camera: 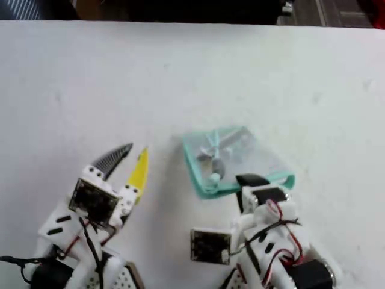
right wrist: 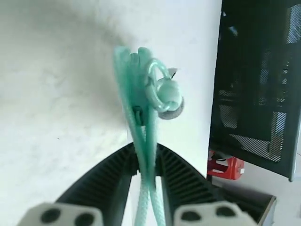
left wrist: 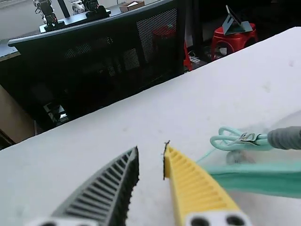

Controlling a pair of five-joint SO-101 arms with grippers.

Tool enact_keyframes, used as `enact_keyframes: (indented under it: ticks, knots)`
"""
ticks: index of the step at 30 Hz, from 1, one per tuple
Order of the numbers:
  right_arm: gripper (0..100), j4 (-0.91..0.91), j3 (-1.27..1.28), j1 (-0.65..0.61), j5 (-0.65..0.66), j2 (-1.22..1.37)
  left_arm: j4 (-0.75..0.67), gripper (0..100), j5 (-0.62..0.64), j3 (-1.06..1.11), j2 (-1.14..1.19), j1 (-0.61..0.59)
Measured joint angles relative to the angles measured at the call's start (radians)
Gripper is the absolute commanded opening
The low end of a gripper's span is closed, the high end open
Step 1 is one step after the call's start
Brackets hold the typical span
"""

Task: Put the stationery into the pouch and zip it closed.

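Your right gripper pinches the translucent mint-green pouch at its edge, near its cord loop and bead. Your left gripper gapes open beside it.

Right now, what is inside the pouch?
The pouch has a clear side; only pale blurry shapes show through; I cannot tell what they are. The right tool covers its near edge.
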Motion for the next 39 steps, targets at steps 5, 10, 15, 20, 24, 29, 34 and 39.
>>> enact_keyframes:
  ticks: [5,10,15,20,24,29,34,39]
  knots:
    - [1.7,0.052,-0.258,-0.103,-0.187,0.295,-0.020,12,0.074,0.003,0.000,-0.002]
    - [1.7,0.157,-0.462,-0.242,-0.328,0.554,-0.061,12,0.083,0.046,0.000,-0.006]
    - [1.7,0.215,-0.514,-0.334,-0.396,0.603,-0.081,12,0.089,0.049,0.000,-0.121]
    - [1.7,0.233,-0.508,-0.348,-0.358,0.586,-0.115,12,0.092,0.049,0.000,-0.227]
    - [1.7,0.233,-0.476,-0.354,-0.298,0.554,-0.114,12,0.089,0.049,0.000,-0.241]
    - [1.7,0.233,-0.473,-0.350,-0.172,0.525,-0.114,12,0.080,0.049,0.000,-0.241]
    - [1.7,0.233,-0.519,-0.350,-0.063,0.548,-0.114,12,0.080,0.049,0.000,-0.241]
    - [1.7,0.235,-0.583,-0.353,0.029,0.641,-0.098,12,0.078,0.051,0.000,-0.239]
